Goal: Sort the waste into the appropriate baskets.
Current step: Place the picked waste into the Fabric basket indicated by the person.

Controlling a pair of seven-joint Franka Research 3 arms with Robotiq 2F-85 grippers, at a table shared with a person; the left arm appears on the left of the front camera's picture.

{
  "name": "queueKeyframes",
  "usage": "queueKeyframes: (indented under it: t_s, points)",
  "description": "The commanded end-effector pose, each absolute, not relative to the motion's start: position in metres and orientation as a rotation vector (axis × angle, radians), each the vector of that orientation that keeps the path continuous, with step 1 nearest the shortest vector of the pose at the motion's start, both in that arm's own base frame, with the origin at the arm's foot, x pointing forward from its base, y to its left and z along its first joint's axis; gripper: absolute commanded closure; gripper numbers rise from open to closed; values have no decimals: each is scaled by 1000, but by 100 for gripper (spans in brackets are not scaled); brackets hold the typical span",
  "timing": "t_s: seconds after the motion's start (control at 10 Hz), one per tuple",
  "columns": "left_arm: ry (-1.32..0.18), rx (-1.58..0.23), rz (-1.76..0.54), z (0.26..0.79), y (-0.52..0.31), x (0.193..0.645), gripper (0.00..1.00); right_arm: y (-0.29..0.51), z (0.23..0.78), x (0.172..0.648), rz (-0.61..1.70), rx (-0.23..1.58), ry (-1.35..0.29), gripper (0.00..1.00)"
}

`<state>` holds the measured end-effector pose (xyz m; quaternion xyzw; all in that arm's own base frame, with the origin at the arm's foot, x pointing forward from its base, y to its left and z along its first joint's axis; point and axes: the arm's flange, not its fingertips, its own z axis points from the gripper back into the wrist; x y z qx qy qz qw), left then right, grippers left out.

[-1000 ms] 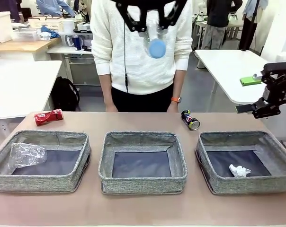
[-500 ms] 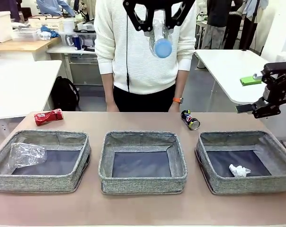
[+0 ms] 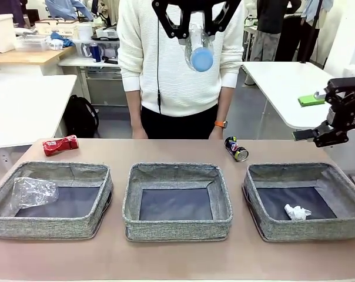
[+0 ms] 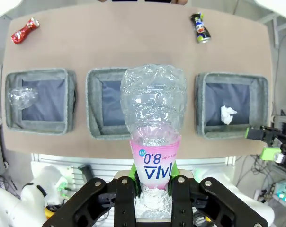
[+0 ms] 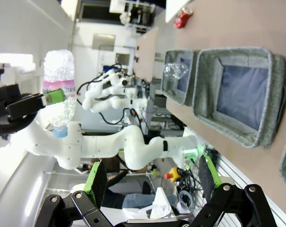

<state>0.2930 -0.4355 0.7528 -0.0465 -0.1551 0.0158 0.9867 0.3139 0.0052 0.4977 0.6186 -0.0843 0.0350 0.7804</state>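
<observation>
– Since counts go first: how many baskets, how many bits of waste?
– Three baskets on the table (image 3: 166, 258): left basket (image 3: 48, 226), middle basket (image 3: 177, 230), right basket (image 3: 307, 233). Five waste items: one bottle (image 4: 154, 109), one red can (image 3: 60, 144), one dark can (image 3: 236, 148), one cup (image 3: 32, 192), one paper wad (image 3: 296, 212). Two grippers. One person (image 3: 166, 76) at the far side.
– Where's each?
– Cup lies in the left basket, paper wad in the right basket. Red can is on the table behind the left basket. Dark can is on its side behind the gap between the middle and right baskets. Bottle is high in the air over the middle, in front of the person's chest.
– Fingers?
– Left gripper (image 4: 155, 179) is pinched narrow on the bottle, near its pink label. Right gripper (image 5: 150, 175) is spread wide with nothing between the fingers, off the table's right end.
– Change from a second ago?
– Left gripper and bottle sit slightly further right, and the person has shifted right too. Right gripper, cans, cup and wad are unmoved.
</observation>
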Motion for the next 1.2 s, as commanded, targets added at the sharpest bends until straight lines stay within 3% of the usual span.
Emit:
queueKeyframes:
  t_s: [0.0,1.1]
  points:
    - [-314,-99,27,752,-430,290,78,6,499,314,83,1356,-196,0]
    - [-314,-99,27,752,-430,290,78,6,499,314,83,1356,-196,0]
